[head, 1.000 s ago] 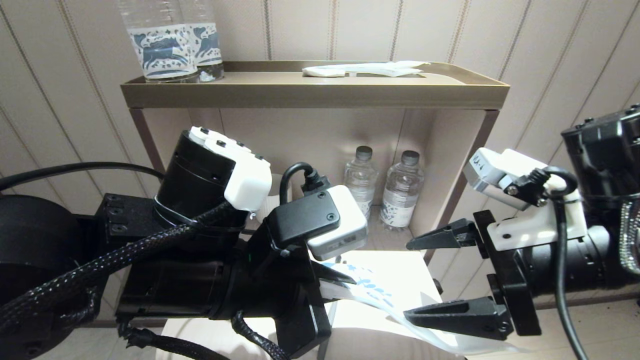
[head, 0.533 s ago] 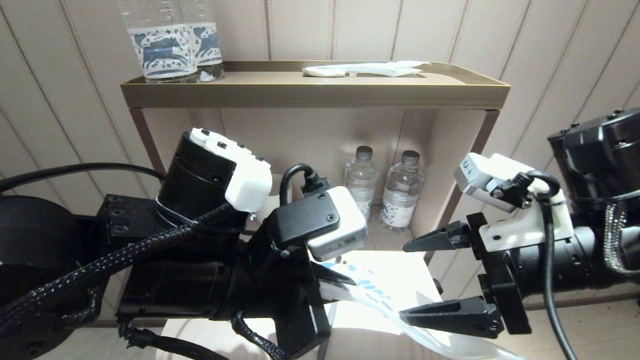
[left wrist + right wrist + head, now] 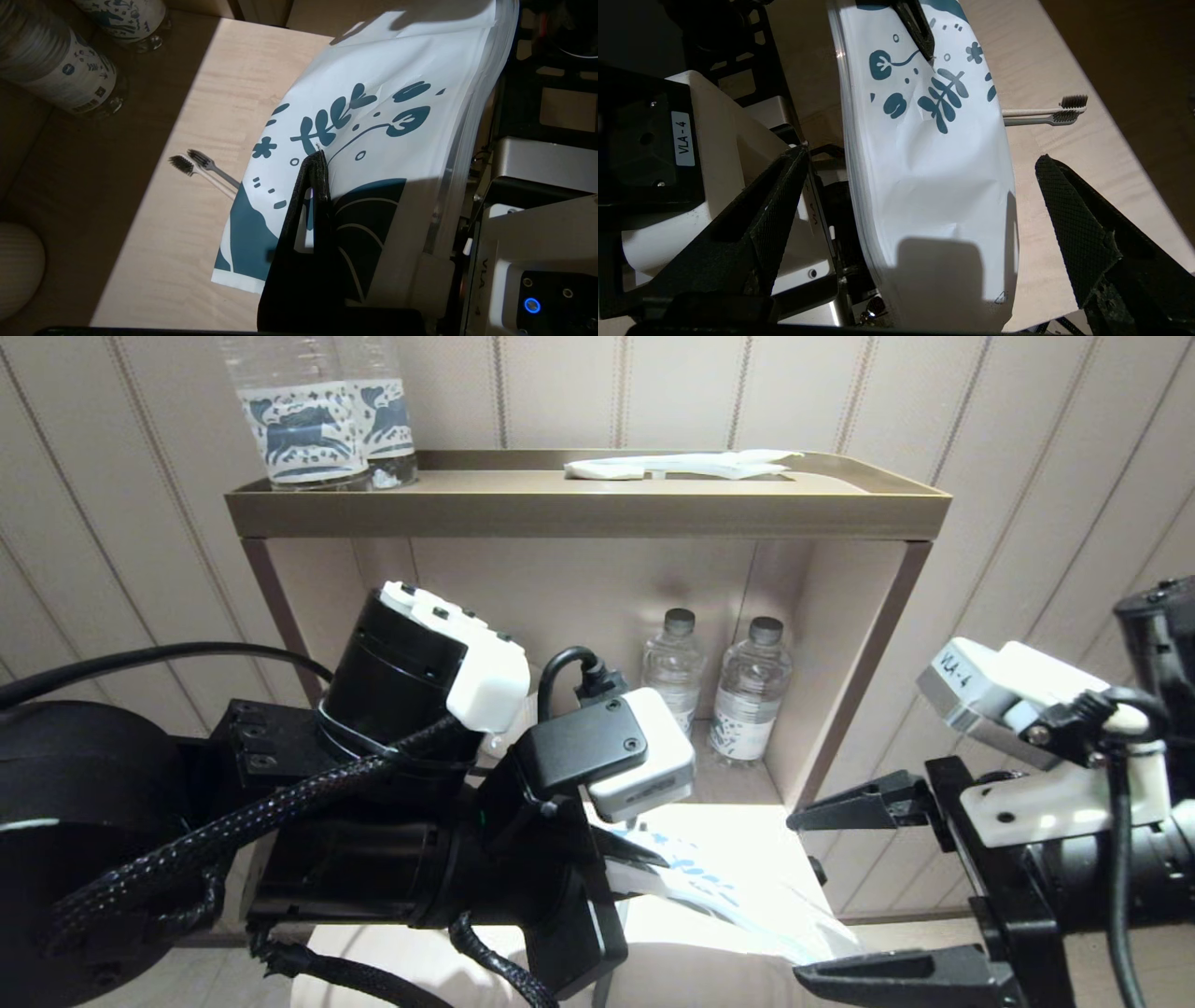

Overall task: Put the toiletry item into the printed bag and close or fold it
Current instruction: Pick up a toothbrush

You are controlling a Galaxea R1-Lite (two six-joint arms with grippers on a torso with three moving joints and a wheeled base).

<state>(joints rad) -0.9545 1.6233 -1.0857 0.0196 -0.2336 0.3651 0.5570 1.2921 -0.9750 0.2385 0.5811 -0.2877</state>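
The toothbrush (image 3: 205,170) lies on the pale worktop (image 3: 187,116), its handle hidden under the bag (image 3: 373,121). The bag is held above it, clamped in the left gripper (image 3: 317,172). The right gripper (image 3: 920,196) is kept near the bag's free end, jaws wide apart and empty. The limp bag could sag shut, so its mouth might be missed. Bottles (image 3: 714,686) are seen in the shelf (image 3: 588,509) niche.

Labelled bottles (image 3: 317,425) and white packet (image 3: 681,465) atop shelf (image 3: 588,513), two bottles (image 3: 714,686) below

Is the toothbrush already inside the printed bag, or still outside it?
Outside: the toothbrush lies on the wooden surface, partly under the printed bag.
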